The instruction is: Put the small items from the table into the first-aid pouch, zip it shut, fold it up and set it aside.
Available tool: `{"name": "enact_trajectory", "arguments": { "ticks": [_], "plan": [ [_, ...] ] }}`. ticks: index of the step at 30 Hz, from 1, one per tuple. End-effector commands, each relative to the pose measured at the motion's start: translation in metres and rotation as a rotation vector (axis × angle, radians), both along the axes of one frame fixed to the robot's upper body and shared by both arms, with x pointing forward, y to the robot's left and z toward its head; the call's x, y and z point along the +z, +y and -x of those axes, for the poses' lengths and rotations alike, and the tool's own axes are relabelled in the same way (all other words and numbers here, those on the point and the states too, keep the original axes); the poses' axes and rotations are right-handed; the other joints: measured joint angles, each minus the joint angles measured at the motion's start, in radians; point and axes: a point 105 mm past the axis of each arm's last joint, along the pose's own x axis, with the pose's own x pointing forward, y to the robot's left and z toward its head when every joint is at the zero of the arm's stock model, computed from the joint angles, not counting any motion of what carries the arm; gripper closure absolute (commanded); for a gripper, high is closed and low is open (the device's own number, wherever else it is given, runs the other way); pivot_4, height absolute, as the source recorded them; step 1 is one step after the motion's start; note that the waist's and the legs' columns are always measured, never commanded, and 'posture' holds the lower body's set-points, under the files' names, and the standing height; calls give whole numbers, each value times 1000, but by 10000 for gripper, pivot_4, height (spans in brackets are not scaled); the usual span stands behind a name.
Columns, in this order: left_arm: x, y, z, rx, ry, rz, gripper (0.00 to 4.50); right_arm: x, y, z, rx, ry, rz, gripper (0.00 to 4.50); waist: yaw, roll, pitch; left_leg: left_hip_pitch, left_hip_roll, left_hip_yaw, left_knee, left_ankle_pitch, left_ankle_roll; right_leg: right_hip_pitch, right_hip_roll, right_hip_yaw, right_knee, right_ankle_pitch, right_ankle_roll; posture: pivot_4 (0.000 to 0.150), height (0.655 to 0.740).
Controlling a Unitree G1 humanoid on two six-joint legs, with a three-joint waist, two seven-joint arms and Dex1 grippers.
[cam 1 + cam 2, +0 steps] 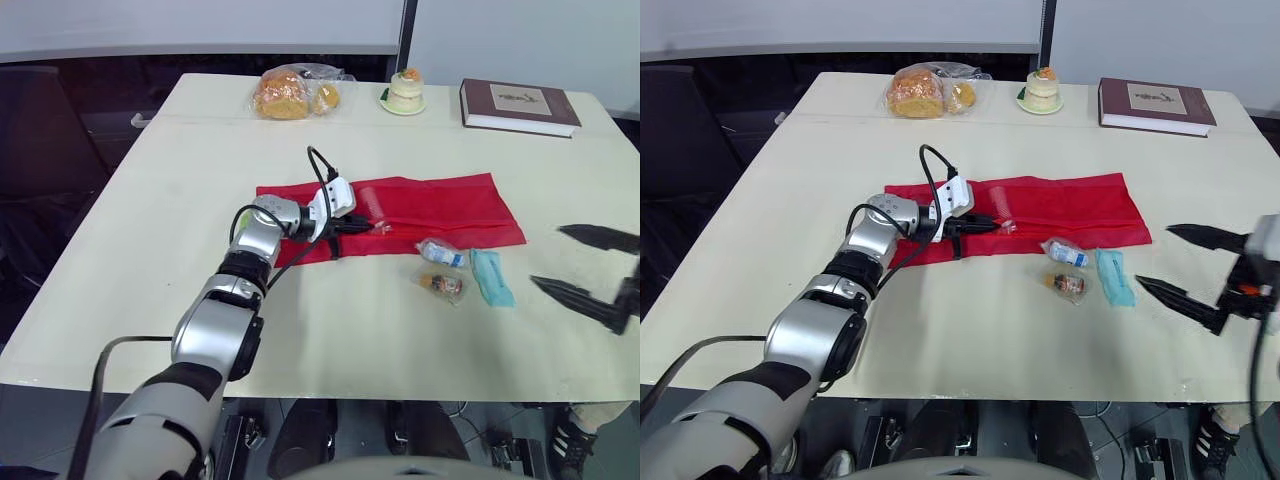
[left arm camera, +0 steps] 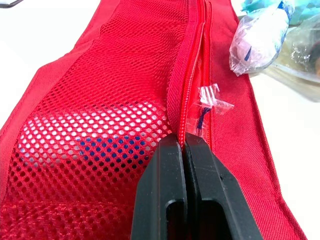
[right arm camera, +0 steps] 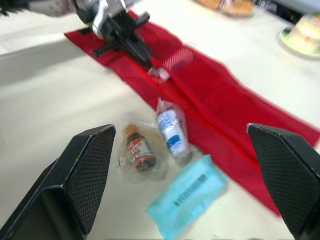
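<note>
The red first-aid pouch (image 1: 440, 205) lies flat and unfolded across the middle of the table. My left gripper (image 1: 365, 227) is shut on the pouch's zipper (image 2: 192, 75) a little left of its middle. A small clear packet (image 2: 212, 97) pokes out of the zipper slit just beyond the fingertips. A white and blue item (image 2: 100, 135) shows through the mesh pocket. In front of the pouch lie a wrapped white bottle (image 1: 441, 253), a bagged brown bottle (image 1: 443, 284) and a teal packet (image 1: 491, 277). My right gripper (image 1: 547, 257) hovers open to the right of these, holding nothing.
At the back of the table sit a bag of bread (image 1: 290, 93), a small cake on a plate (image 1: 405, 92) and a dark red book (image 1: 518, 106). The table's front edge (image 1: 330, 392) runs well below the loose items.
</note>
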Motion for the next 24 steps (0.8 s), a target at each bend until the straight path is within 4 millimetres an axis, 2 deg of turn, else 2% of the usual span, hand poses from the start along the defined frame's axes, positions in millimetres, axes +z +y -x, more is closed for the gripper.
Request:
{"name": "enact_trajectory", "arguments": {
  "ticks": [1, 5, 8, 13, 19, 24],
  "plan": [
    [10, 1, -3, 2, -39, 15, 45000, 23, -6, 16, 22, -42, 23, 282, 2, 0, 0, 0, 0, 0, 0, 0, 0, 0, 0, 0, 0, 0, 0, 1500, 7289],
    [9, 0, -3, 6, -40, 17, 45000, 29, -11, 21, 12, -34, 22, 282, 8, 0, 0, 0, 0, 0, 0, 0, 0, 0, 0, 0, 0, 0, 0, 1500, 7289],
    [10, -2, -5, 14, -42, 23, 45000, 27, -11, 19, 1, -25, 34, 282, 11, 0, 0, 0, 0, 0, 0, 0, 0, 0, 0, 0, 0, 0, 0, 1500, 7289],
    [12, -4, -8, 35, -42, 37, 45000, 4, 2, 6, -39, 62, -6, 282, 11, 0, 0, 0, 0, 0, 0, 0, 0, 0, -1, 0, 0, 0, 0, 1500, 7289],
    [15, -8, -12, 50, -48, 41, 45000, -31, 16, -32, -90, 96, 144, 282, 11, 0, 0, 0, 0, 0, 0, 0, 0, 0, -1, 0, 0, 0, 0, 1500, 7289],
    [16, -10, -12, 53, -51, 45, 45000, -47, 31, -66, -69, 94, 197, 282, 12, 0, 0, -1, 0, 1, 0, 0, 0, -1, 0, 1, 0, 0, 0, 1500, 7289]
  ]
}}
